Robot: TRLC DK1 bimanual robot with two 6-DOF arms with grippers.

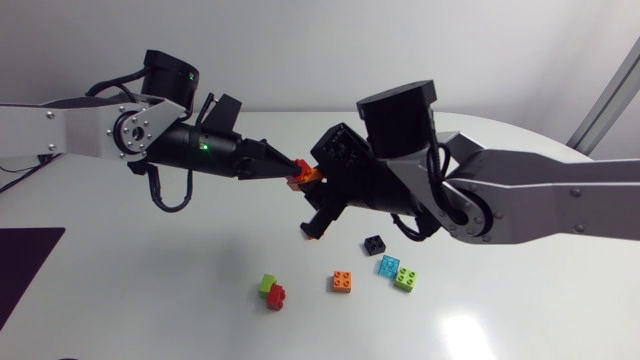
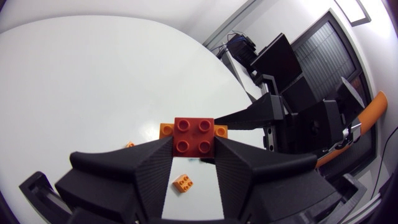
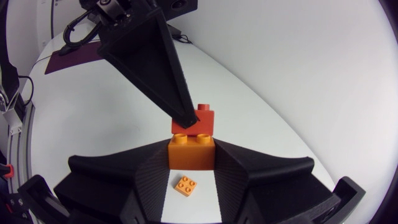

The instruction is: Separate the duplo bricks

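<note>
A red brick [image 1: 297, 173] and an orange brick [image 1: 312, 177] are joined and held in the air above the table's middle. My left gripper [image 1: 291, 168] is shut on the red brick [image 2: 193, 135], whose studs face the left wrist camera. The orange brick [image 2: 166, 129] shows behind it on both sides. My right gripper [image 1: 319, 183] is shut on the orange brick [image 3: 191, 151], with the red brick [image 3: 202, 118] stuck on its far side. In the right wrist view the left arm's finger [image 3: 149, 56] reaches down onto the red brick.
On the table [image 1: 150, 280] below lie a green-and-red stack [image 1: 272, 290], a loose orange brick [image 1: 343, 282], a black brick [image 1: 375, 243], a blue brick [image 1: 389, 266] and a light green brick [image 1: 405, 279]. A dark mat [image 1: 25, 265] lies at the left edge.
</note>
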